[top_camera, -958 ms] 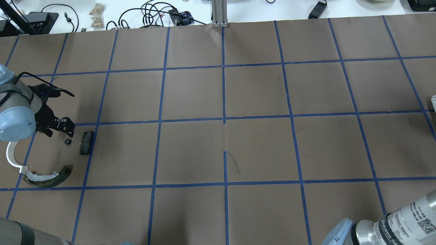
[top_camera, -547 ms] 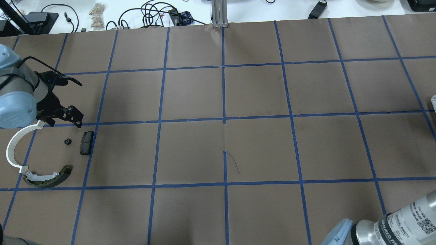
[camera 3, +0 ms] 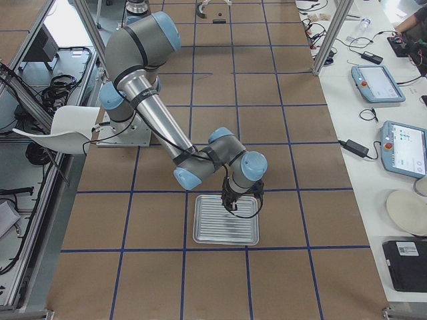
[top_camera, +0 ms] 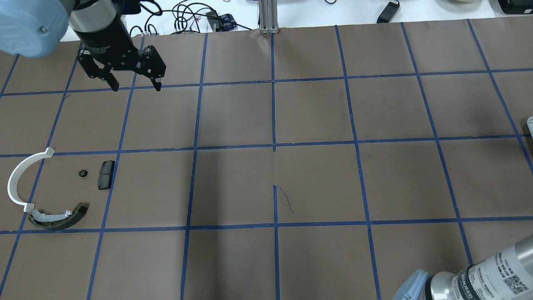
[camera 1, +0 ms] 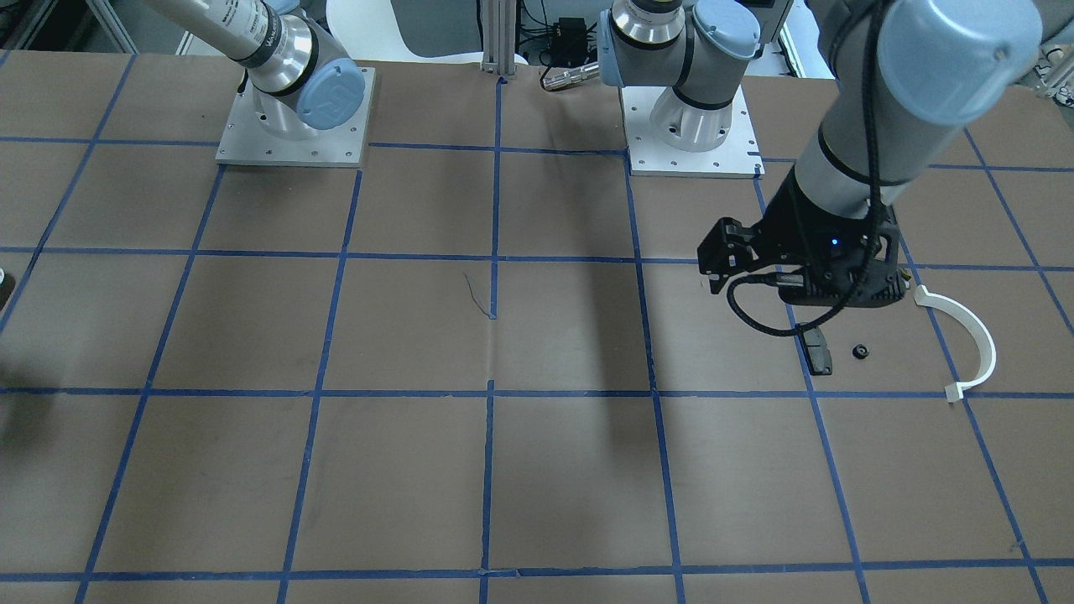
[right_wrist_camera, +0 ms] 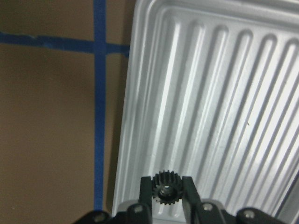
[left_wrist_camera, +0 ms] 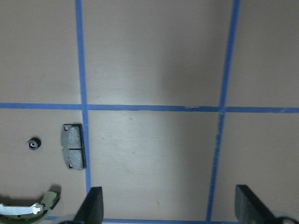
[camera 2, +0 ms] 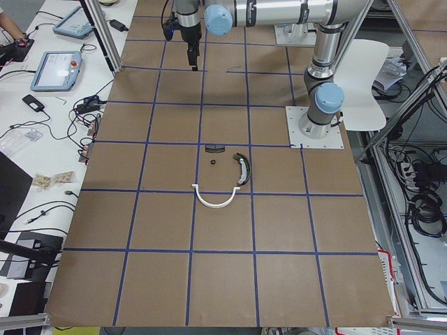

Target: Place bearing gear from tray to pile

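The pile lies at the table's left: a white half-ring arc (top_camera: 18,175), an olive-and-white brake shoe (top_camera: 58,216), a black pad (top_camera: 105,175) and a small black gear (top_camera: 83,173) next to the pad. My left gripper (top_camera: 134,85) is open and empty, raised well beyond the pile; the left wrist view shows its fingers (left_wrist_camera: 91,205) spread wide. My right gripper (right_wrist_camera: 166,186) is shut on a small black bearing gear (right_wrist_camera: 164,190) over the near edge of the ridged silver tray (right_wrist_camera: 224,93). The right side view shows it over the tray (camera 3: 227,233).
Brown paper with a blue tape grid covers the table. A metal post (top_camera: 268,16) stands at the far edge, with cables and bags behind it. The arm bases (camera 1: 688,126) sit on plates on the robot's side. Tablets lie on the side benches (camera 3: 377,80).
My left arm has lifted off the pile and swung away to the far side, still open. The small gear it hovered over stays on the table beside the pad.
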You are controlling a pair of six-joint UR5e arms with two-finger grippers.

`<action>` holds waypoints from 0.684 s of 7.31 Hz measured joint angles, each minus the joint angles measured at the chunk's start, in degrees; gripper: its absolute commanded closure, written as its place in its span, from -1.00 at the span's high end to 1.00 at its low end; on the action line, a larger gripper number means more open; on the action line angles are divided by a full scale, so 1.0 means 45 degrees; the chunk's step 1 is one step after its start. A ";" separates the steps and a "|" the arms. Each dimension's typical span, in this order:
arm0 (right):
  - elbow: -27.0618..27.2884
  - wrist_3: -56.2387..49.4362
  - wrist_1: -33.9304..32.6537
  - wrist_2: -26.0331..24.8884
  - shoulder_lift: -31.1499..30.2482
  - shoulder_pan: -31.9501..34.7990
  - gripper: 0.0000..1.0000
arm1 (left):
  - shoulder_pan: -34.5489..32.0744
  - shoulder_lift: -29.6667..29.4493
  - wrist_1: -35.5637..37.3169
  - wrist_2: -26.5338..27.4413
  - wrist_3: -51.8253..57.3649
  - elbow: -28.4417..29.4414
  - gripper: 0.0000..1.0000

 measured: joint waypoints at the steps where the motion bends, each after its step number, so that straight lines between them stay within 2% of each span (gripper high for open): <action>1: -0.0001 0.0667 0.0127 0.0246 -0.0263 0.0724 -1.00 | -0.0394 0.0119 -0.0144 -0.0027 -0.0063 0.0347 1.00; 3: 0.0056 0.3315 0.1027 0.1135 -0.0775 0.2577 -1.00 | -0.0625 0.0355 -0.0177 -0.0093 -0.0125 0.0452 1.00; 5: 0.0373 0.7010 0.1853 0.2378 -0.1405 0.4932 -1.00 | -0.0649 0.0418 -0.0141 -0.0104 -0.0150 0.0415 1.00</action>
